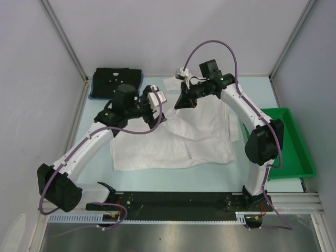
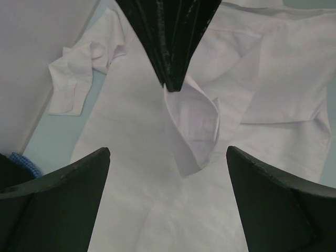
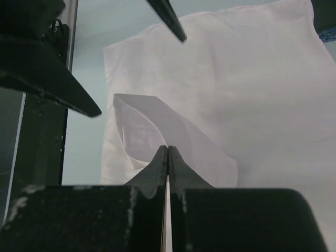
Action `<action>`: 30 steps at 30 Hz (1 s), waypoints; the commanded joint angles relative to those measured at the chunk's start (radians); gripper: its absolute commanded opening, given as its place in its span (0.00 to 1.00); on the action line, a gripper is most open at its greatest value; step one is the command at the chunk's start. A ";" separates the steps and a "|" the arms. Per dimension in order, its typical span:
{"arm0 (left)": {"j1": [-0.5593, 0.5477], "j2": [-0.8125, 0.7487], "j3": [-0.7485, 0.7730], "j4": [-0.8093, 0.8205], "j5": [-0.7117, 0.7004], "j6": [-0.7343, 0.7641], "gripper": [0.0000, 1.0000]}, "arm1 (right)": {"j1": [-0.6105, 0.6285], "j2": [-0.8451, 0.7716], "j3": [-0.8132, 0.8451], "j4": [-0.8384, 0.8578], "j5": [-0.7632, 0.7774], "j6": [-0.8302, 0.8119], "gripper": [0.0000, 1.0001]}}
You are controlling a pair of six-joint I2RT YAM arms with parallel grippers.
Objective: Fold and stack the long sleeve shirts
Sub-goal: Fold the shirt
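My right gripper (image 3: pixel 168 148) clamps a raised fold of the thin, creased white shirt (image 1: pixel 173 142), spread across the middle of the smooth pale blue table (image 1: pixel 173 176). My left gripper (image 2: pixel 168 151) hangs above, jaws apart. A folded black shirt (image 1: pixel 118 81) lies at eleven o'clock.

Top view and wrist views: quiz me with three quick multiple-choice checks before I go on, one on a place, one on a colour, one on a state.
1. Where does the folded black shirt lie?
A. near edge, between the arm bases
B. far left corner of the table
C. middle of the right edge

2. What colour is the tray on the right?
A. red
B. green
C. yellow

3. The right gripper is:
A. wide open above the cloth
B. shut on nothing
C. shut on a raised fold of the white shirt

Answers: 1 B, the top view shows it there. 2 B, plainly green. 3 C, its closed fingers pinch the fold.
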 commanded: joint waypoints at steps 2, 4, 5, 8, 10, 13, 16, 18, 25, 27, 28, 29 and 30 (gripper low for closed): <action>-0.076 0.011 -0.027 0.101 -0.120 -0.069 0.95 | 0.021 -0.103 -0.016 0.086 -0.031 0.062 0.00; -0.081 0.026 -0.019 0.100 -0.131 -0.085 0.94 | 0.021 -0.118 -0.028 0.103 -0.028 0.079 0.00; -0.084 0.028 -0.021 0.107 -0.137 -0.093 0.94 | 0.021 -0.124 -0.034 0.112 -0.027 0.084 0.00; -0.087 0.034 -0.031 0.132 -0.143 -0.127 0.89 | 0.028 -0.150 -0.057 0.134 -0.024 0.096 0.00; -0.087 0.057 -0.025 0.129 -0.148 -0.180 0.77 | 0.037 -0.169 -0.071 0.152 -0.024 0.104 0.00; -0.087 0.074 0.011 0.109 -0.166 -0.288 0.19 | 0.042 -0.190 -0.107 0.236 -0.004 0.165 0.00; -0.082 0.062 0.022 0.126 -0.142 -0.455 0.00 | 0.022 -0.230 -0.154 0.396 0.074 0.309 0.21; -0.082 0.033 -0.011 0.158 -0.148 -0.598 0.00 | 0.005 -0.276 -0.227 0.524 0.186 0.392 0.52; -0.072 0.048 -0.033 0.209 -0.463 -1.120 0.00 | -0.038 -0.422 -0.443 0.625 0.357 0.381 0.64; -0.067 0.071 0.008 0.171 -0.482 -1.275 0.00 | 0.008 -0.462 -0.506 0.632 0.381 0.358 0.61; -0.067 0.088 0.021 0.151 -0.481 -1.314 0.00 | 0.028 -0.474 -0.526 0.643 0.401 0.337 0.60; -0.067 0.094 0.034 0.140 -0.487 -1.360 0.01 | 0.063 -0.483 -0.551 0.662 0.442 0.335 0.59; -0.067 0.103 0.041 0.126 -0.493 -1.453 0.02 | 0.079 -0.496 -0.598 0.715 0.464 0.334 0.59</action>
